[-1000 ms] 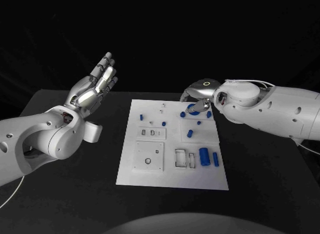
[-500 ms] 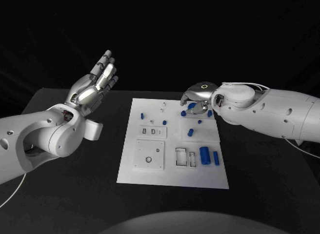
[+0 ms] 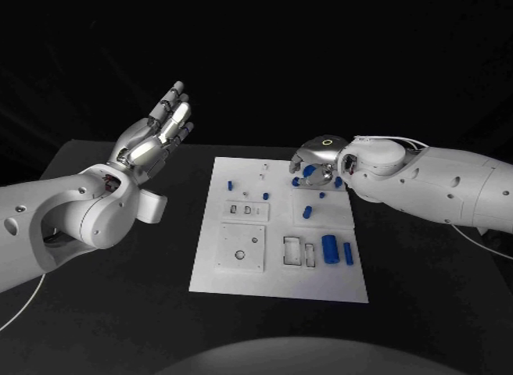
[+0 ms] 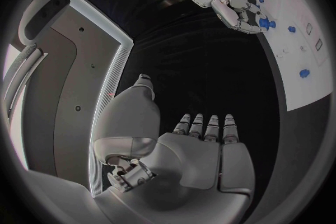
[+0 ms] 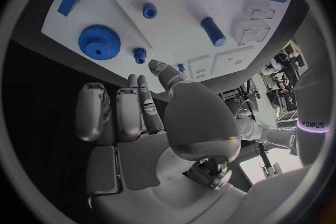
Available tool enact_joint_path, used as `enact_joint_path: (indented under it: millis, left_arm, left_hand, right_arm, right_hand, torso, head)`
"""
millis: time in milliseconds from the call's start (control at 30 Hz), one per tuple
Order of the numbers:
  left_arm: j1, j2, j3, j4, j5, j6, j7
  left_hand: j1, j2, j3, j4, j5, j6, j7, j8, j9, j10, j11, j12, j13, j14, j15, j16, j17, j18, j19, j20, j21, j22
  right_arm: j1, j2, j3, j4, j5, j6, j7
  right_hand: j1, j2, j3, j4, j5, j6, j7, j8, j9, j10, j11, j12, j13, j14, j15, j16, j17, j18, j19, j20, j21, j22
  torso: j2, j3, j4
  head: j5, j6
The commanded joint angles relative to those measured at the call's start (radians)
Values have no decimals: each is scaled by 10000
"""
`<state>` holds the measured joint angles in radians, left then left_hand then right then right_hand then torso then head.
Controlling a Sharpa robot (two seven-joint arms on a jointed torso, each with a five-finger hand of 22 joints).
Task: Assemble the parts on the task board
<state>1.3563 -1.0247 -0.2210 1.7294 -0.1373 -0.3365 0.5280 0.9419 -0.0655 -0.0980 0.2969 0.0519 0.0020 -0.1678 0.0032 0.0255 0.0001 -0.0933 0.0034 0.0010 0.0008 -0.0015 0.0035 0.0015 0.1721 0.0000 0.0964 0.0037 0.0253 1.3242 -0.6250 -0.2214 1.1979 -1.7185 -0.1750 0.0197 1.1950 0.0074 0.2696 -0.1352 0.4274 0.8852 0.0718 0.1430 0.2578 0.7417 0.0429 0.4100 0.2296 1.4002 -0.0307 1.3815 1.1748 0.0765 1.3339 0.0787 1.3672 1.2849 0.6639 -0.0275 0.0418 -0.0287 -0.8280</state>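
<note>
Right hand (image 3: 317,166) over task board (image 3: 274,269) far corner, empty, fingers apart; wrist view reveals blue gear (image 5: 99,42). Left hand (image 3: 155,133) raised, flat, empty.

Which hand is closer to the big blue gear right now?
Right. The right hand hovers over the blue gear at the task board's far end; the left hand is raised off the board's side, open.

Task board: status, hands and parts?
Left robot hand open, raised off the white task board. Right robot hand open over its far edge, holding nothing. Blue toothed gear lies free below. Nothing blocking.
</note>
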Motion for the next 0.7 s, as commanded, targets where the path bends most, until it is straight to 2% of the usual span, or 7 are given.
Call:
enact_joint_path:
  millis: [33,100,167,333,433,567,700]
  left_arm:
    - [19,-48,11,45,26,303,-44]
    - [20,-139,11,109,7,301,-76]
    - [20,-174,11,105,-24,364,-89]
    - [21,-29,11,-24,-76,430,-107]
    - [21,-23,12,2,-91,481,-132]
    - [21,7,11,6,-126,549,-188]
    - [20,-26,10,16,-154,568,-225]
  left_hand:
    - [25,116,65,6,-46,-20,82,-32,-255,-1,87,-34,-10,-8,70,-35,-15,-37,0,55,-37,-253]
    - [66,147,78,4,-46,-20,138,-32,-255,-1,122,-34,-10,-8,82,-35,-15,-49,0,60,-37,-253]
    - [114,175,85,7,-47,-20,242,-32,-255,-1,164,-34,-10,-8,110,-35,-15,-65,0,74,-37,-253]
    - [203,275,114,0,-46,-14,395,-29,-252,-1,231,-34,-10,-8,194,-35,-15,-96,0,125,-37,-253]
    - [287,314,126,-5,-47,12,537,-17,-242,-1,267,-34,-10,-8,271,-35,-15,-117,0,186,-37,-253]
    - [440,388,153,-7,-42,52,666,0,-227,-1,362,-34,-10,-8,337,-35,-15,-125,0,250,-37,-253]
    - [534,478,168,-9,-40,82,758,11,-218,-1,444,-34,-10,-8,391,-35,-15,-129,0,296,-37,-253]
  right_arm:
    - [-61,36,-1,-48,9,-25,107]
    - [-94,87,0,-102,5,-73,107]
    - [-116,130,0,-166,10,-111,113]
    - [-140,34,1,-152,6,-138,77]
    - [-145,64,2,-186,1,-114,67]
    - [-148,71,2,-199,-6,-14,39]
    - [-149,102,3,-256,-12,68,40]
  right_hand:
    - [17,-104,43,33,-86,-113,3,41,42,63,14,36,23,-48,-22,-51,9,37,-37,4,-61,11]
    - [2,-135,55,66,-230,-167,-10,67,110,26,17,30,49,-42,-17,-43,22,37,-29,2,-64,26]
    - [-3,-161,64,91,-356,-203,-7,95,174,8,19,35,78,-20,-19,-18,66,31,-8,4,-55,55]
    - [-8,-202,72,145,-582,-261,-3,151,292,-16,21,51,133,-3,-19,0,90,25,20,8,-49,94]
    - [-2,-223,75,176,-716,-309,-25,175,357,-34,21,59,167,-14,-20,-11,67,30,9,7,-70,86]
    - [50,-211,115,172,-700,-372,-55,172,391,-51,18,58,186,-32,-18,-28,37,34,-4,9,-89,77]
    - [62,-215,172,210,-503,-417,-63,201,470,-47,28,64,223,-56,-14,-49,4,25,17,13,-84,119]
  torso:
    - [8,-8,-18]
    - [14,-15,-62]
    - [-40,6,-81]
    - [-54,40,83]
    - [-36,32,54]
    - [-62,63,90]
    - [-46,76,68]
  head:
    - [58,-46]
    - [104,43]
    - [80,64]
    - [-143,46]
    - [-117,69]
    - [-143,35]
    - [-136,15]
